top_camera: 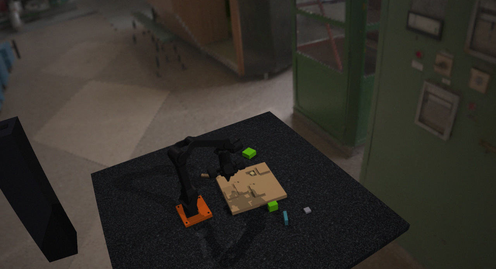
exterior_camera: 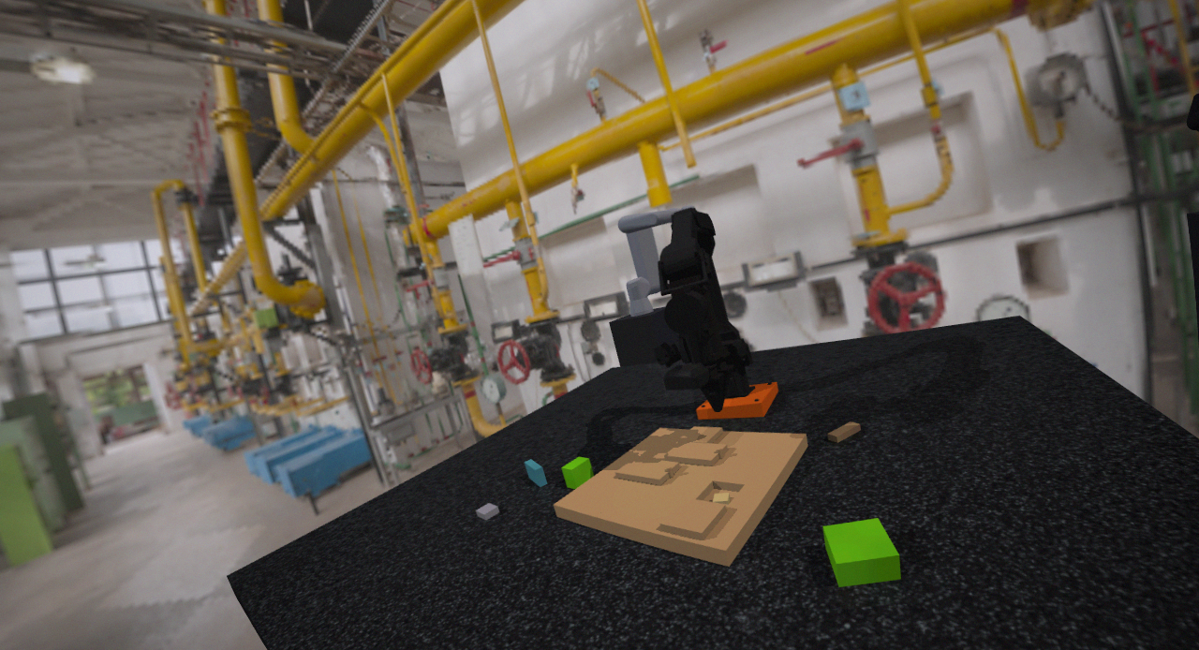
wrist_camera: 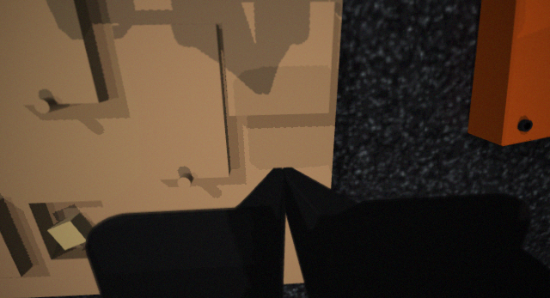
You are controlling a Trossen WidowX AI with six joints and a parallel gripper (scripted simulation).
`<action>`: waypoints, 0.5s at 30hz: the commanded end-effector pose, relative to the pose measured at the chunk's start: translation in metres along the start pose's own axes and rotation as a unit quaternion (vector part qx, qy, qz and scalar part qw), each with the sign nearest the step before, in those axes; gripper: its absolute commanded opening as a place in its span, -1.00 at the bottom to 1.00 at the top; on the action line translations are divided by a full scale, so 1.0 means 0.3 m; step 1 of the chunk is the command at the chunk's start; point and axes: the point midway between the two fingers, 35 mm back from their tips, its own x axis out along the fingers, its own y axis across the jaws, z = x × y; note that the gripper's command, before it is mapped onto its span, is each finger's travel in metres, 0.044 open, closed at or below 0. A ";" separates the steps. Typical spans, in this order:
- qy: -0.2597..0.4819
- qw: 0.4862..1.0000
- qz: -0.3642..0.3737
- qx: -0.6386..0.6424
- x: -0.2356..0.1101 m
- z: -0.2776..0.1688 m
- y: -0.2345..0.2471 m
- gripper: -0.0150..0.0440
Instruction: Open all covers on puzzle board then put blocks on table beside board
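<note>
The tan puzzle board (top_camera: pixel 272 187) (exterior_camera: pixel 629 512) (wrist_camera: pixel 163 130) lies flat on the black table. My gripper (top_camera: pixel 227 179) (exterior_camera: pixel 719 401) (wrist_camera: pixel 282 177) is shut and empty. It hangs just above the board's edge nearest the orange arm base (top_camera: pixel 194 213) (wrist_camera: pixel 511 66), over a flat cover (wrist_camera: pixel 290 143). One well stands uncovered with a pale yellow block (top_camera: pixel 252 173) (exterior_camera: pixel 720 496) (wrist_camera: pixel 66 235) inside. Its cover (top_camera: pixel 264 169) (exterior_camera: pixel 691 524) sits slid aside. Two more covers (top_camera: pixel 239 188) (exterior_camera: pixel 700 453) lie near the board's middle. Two pins (wrist_camera: pixel 42 106) (wrist_camera: pixel 185 182) show in the wrist view.
On the table off the board lie a large green block (top_camera: pixel 248 152) (exterior_camera: pixel 861 551), a small green cube (top_camera: pixel 272 206) (exterior_camera: pixel 575 472), a teal block (top_camera: pixel 285 218) (exterior_camera: pixel 535 472), a grey block (top_camera: pixel 307 209) (exterior_camera: pixel 487 510) and a tan block (top_camera: pixel 204 175) (exterior_camera: pixel 843 432).
</note>
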 end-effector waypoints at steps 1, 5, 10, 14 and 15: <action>-0.003 1.000 -0.003 0.002 0.020 0.003 -0.003 -0.49; -0.003 1.000 -0.003 0.002 0.034 0.003 -0.002 -0.49; -0.003 1.000 -0.003 0.002 0.050 0.003 -0.001 -0.49; -0.003 1.000 -0.003 0.002 0.064 0.003 -0.001 -0.49; -0.003 1.000 -0.003 0.002 0.067 0.003 -0.001 -0.49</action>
